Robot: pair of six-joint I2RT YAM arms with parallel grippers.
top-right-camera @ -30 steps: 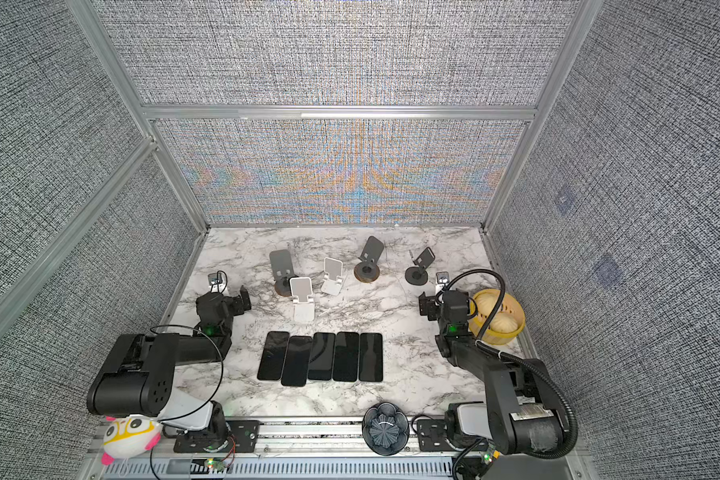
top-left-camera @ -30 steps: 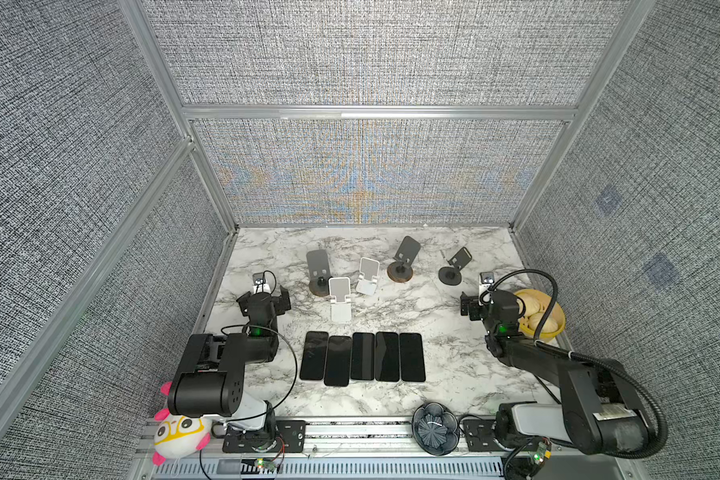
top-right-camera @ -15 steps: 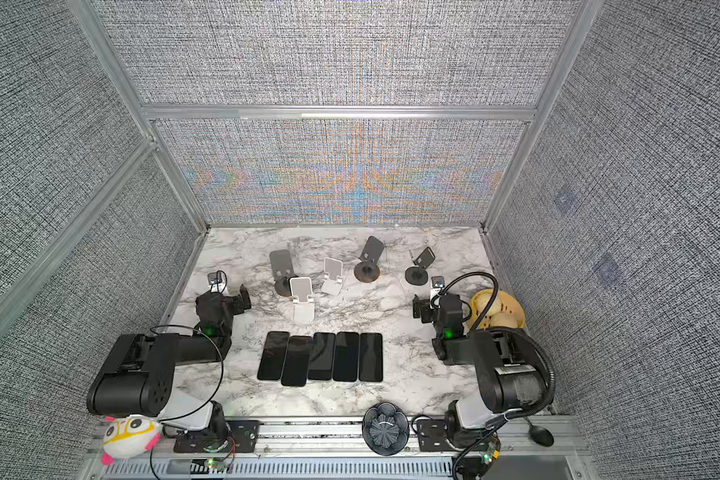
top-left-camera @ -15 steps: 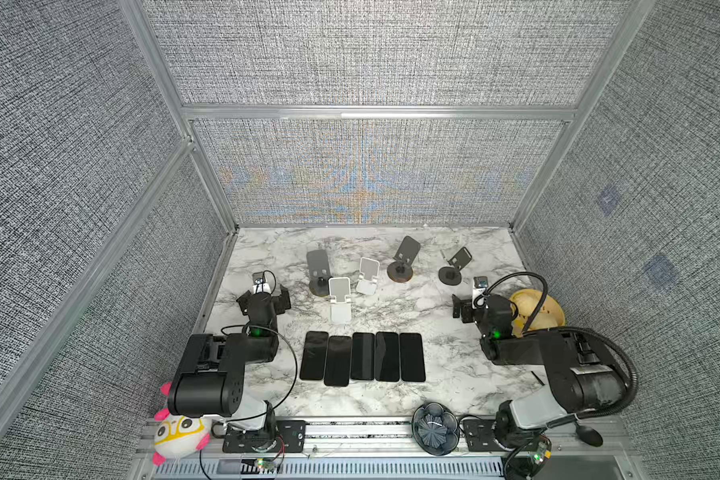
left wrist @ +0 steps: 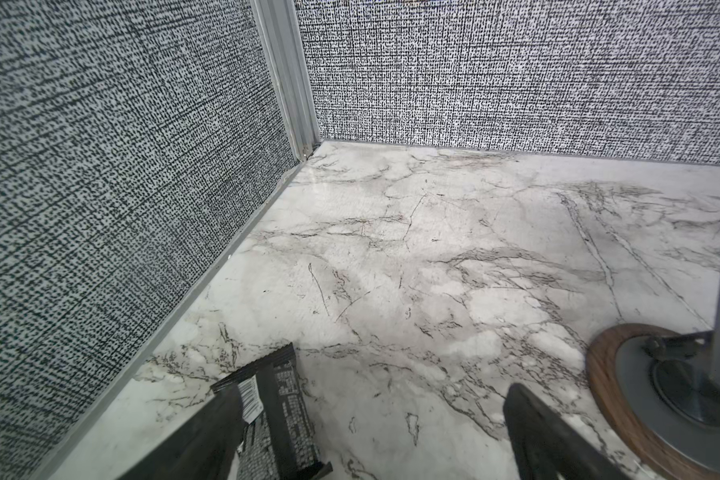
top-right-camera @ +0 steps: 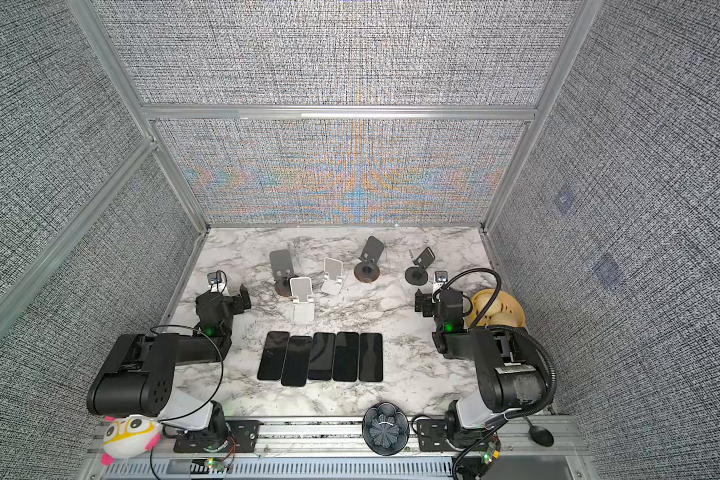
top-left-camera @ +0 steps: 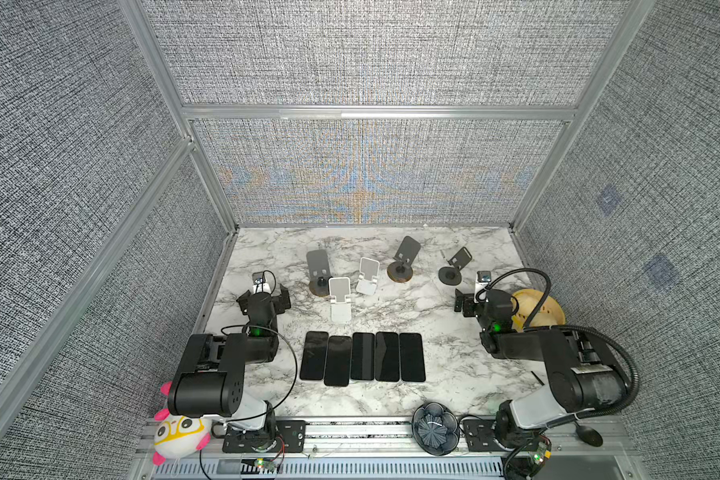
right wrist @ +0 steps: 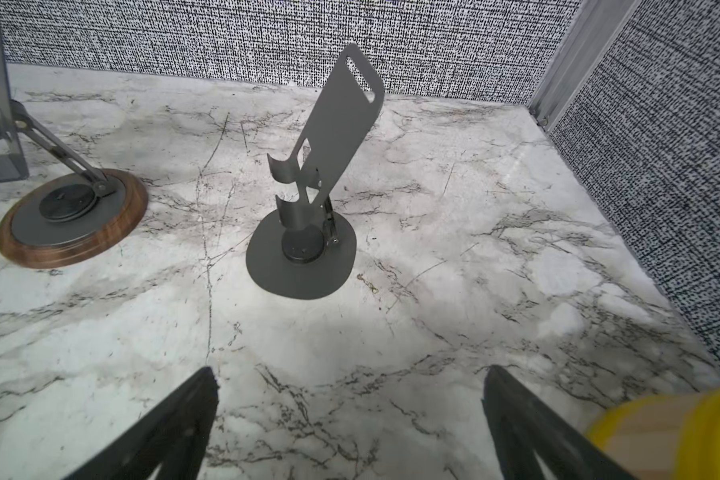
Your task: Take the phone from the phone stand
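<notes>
Several black phones (top-left-camera: 362,357) (top-right-camera: 321,357) lie flat in a row on the marble table, in both top views. Behind them stand several phone stands, each with nothing on it: a grey one (top-left-camera: 319,266), two white ones (top-left-camera: 339,299) (top-left-camera: 368,274), a dark one on a wooden base (top-left-camera: 404,257) and a dark grey one (top-left-camera: 454,268) (right wrist: 333,137). My left gripper (top-left-camera: 263,296) (left wrist: 395,386) hovers open at the left wall, beside the grey stand's base (left wrist: 661,395). Facing the dark grey stand, my right gripper (top-left-camera: 481,297) (right wrist: 350,374) is open and holds nothing.
A yellow bowl (top-left-camera: 537,311) (right wrist: 674,432) sits right beside the right gripper. On the front rail are a dark flower-shaped dish (top-left-camera: 435,428), a plush toy (top-left-camera: 179,432) and a black spoon (top-left-camera: 589,434). Fabric walls close in the table on three sides.
The right arm has shifted its pose and its gripper has moved slightly to the left. The left arm, phones and stands have not moved.
</notes>
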